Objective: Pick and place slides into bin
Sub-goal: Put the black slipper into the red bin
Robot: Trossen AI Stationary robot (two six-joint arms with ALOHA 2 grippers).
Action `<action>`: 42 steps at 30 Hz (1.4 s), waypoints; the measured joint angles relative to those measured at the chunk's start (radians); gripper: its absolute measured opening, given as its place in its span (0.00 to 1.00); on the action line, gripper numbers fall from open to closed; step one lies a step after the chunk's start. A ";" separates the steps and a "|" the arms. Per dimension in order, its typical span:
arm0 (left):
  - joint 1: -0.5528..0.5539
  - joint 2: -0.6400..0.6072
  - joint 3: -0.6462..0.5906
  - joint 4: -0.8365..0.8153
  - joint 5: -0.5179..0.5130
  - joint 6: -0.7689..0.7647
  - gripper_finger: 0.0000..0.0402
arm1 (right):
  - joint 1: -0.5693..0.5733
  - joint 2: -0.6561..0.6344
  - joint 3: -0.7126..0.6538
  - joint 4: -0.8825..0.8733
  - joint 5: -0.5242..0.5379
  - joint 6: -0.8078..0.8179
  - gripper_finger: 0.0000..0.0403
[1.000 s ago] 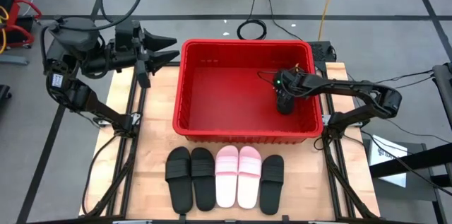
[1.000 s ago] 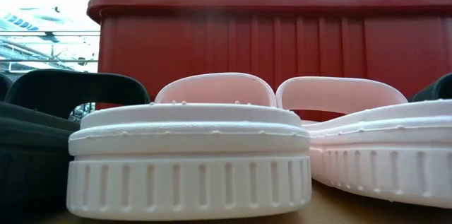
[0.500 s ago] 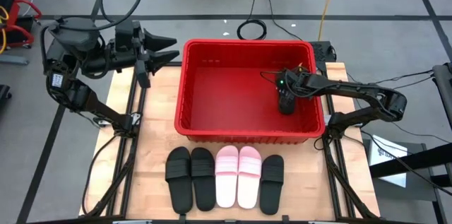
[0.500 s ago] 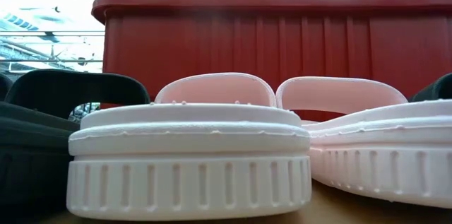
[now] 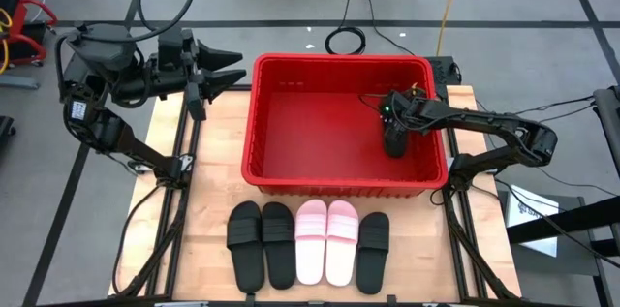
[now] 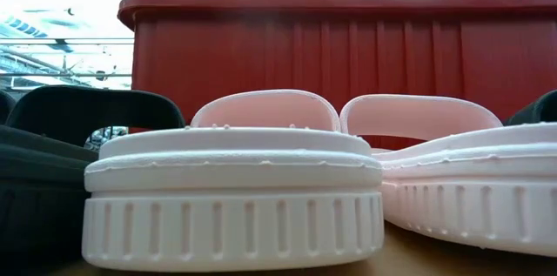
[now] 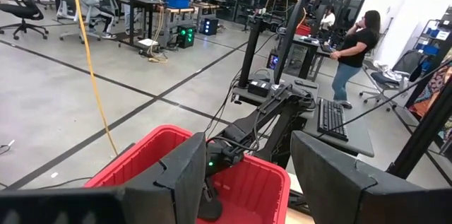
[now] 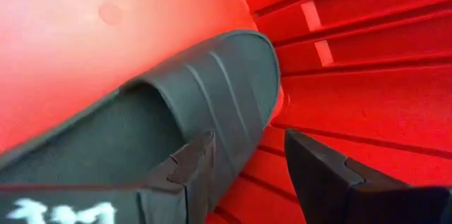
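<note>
The red bin (image 5: 291,183) stands at the table's far middle. One black slide (image 8: 162,118) lies on the bin's floor by its right wall; it also shows in the high view (image 5: 392,142). My right gripper (image 8: 247,160) is open, low inside the bin, with one finger at the slide's strap side and the other near the ribbed wall. Five slides lie side by side in a row on their soles near the front edge: black (image 5: 244,242), black (image 5: 279,244), pink (image 5: 311,241), pink (image 5: 341,241), black (image 5: 372,252). My left gripper (image 5: 231,67) is open, left of the bin. My right gripper comes from above, slanting down into the bin. One finger (image 8: 189,174) stands at the outer edge of the black slide's strap (image 8: 229,121). I cannot tell whether it touches. Part of the strap and the red ribbed wall show between the fingers. The slide lies on the bin's floor.
The bin's right wall (image 8: 367,54) with its ribs is close beside my right gripper. In the low view the pink slides (image 6: 235,198) fill the foreground before the bin's front wall (image 6: 348,58). A person stands at a desk in the room beyond (image 7: 353,47).
My right gripper has shifted a little toward the table's right edge inside the bin. The whole bin has slid a little toward the right edge too. The row of slides at the front has stayed where it was.
</note>
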 joint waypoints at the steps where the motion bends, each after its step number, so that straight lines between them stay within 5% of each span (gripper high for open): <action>1: 0.000 0.000 0.000 0.000 0.000 0.000 0.51 | 0.000 0.000 0.000 0.000 0.000 -0.001 0.40; 11: 0.000 0.000 0.000 0.000 0.000 0.001 0.51 | 0.000 -0.025 0.000 0.049 -0.094 0.145 0.41; 20: 0.001 0.000 0.000 -0.001 0.000 0.009 0.51 | 0.000 -0.142 -0.001 0.284 -0.475 0.261 0.40; 28: 0.001 0.000 0.000 -0.006 -0.001 0.016 0.51 | 0.000 -0.269 0.000 0.648 -0.656 0.617 0.39; 42: 0.000 -0.007 0.000 -0.049 0.005 0.035 0.51 | 0.086 -0.304 0.000 1.503 -0.688 0.980 0.39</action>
